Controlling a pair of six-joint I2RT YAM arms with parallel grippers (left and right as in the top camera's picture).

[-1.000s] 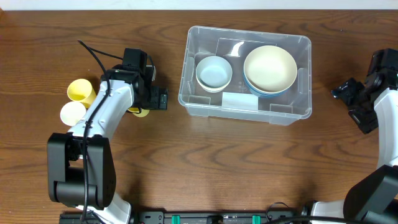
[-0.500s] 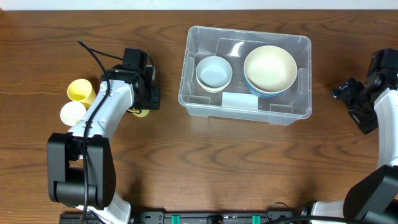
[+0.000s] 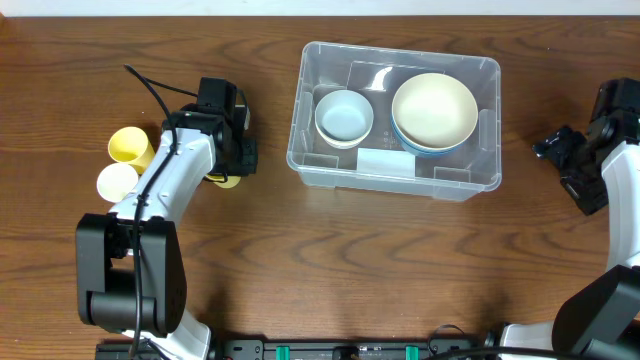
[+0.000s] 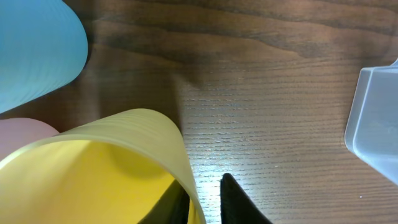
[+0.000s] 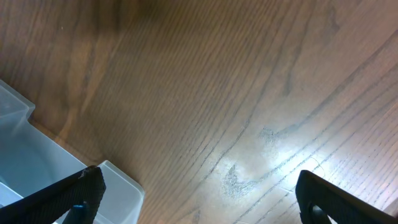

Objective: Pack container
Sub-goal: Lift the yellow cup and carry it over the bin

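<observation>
The container [image 3: 470, 186], a clear plastic bin, stands at the middle back of the table. It holds a small pale blue bowl [image 3: 344, 116] and a large cream bowl [image 3: 434, 108] nested in a blue one. Its corner [image 4: 373, 124] shows at the right of the left wrist view. My left gripper [image 3: 242, 158] is left of the bin, shut on the wall of a yellow cup [image 4: 93, 168], one finger inside and one outside. In the overhead view that cup [image 3: 226, 180] is mostly hidden under the arm. My right gripper [image 5: 205, 199] is open over bare wood, right of the bin.
Another yellow cup [image 3: 128, 145] and a cream cup [image 3: 117, 180] sit at the far left. A blue cup [image 4: 31, 50] and a pink cup [image 4: 18, 130] lie close behind the held one. A black cable [image 3: 150, 85] trails behind the left arm.
The left jaws have closed from wide open onto the yellow cup's wall. Neither arm has moved otherwise, and the right gripper stays open.
</observation>
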